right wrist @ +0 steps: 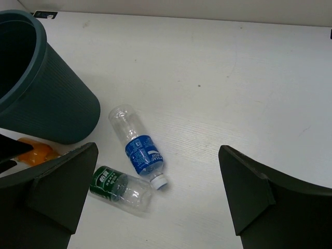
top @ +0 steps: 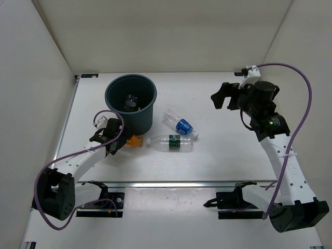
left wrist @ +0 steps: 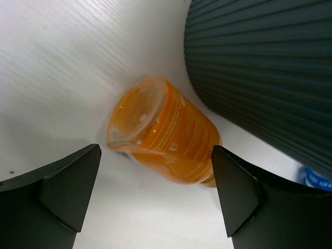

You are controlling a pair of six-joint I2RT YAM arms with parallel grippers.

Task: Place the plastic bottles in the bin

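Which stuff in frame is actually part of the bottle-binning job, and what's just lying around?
Job:
- bin
- orange bottle
- blue-label bottle
- green-label bottle

Just there:
- purple cable
- black bracket at the near edge
- black tab at the far left corner

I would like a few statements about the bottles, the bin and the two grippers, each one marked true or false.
1. The orange bottle lies on the table beside the bin. True.
2. The jaws of the left gripper are shut on the orange bottle. False: the jaws stand open and do not touch it.
3. The blue-labelled bottle stands upright. False: it lies on its side.
4. The green-labelled clear bottle lies on the table, outside the bin. True.
5. The right gripper holds a bottle. False: its jaws are open and empty, away from the bottles.
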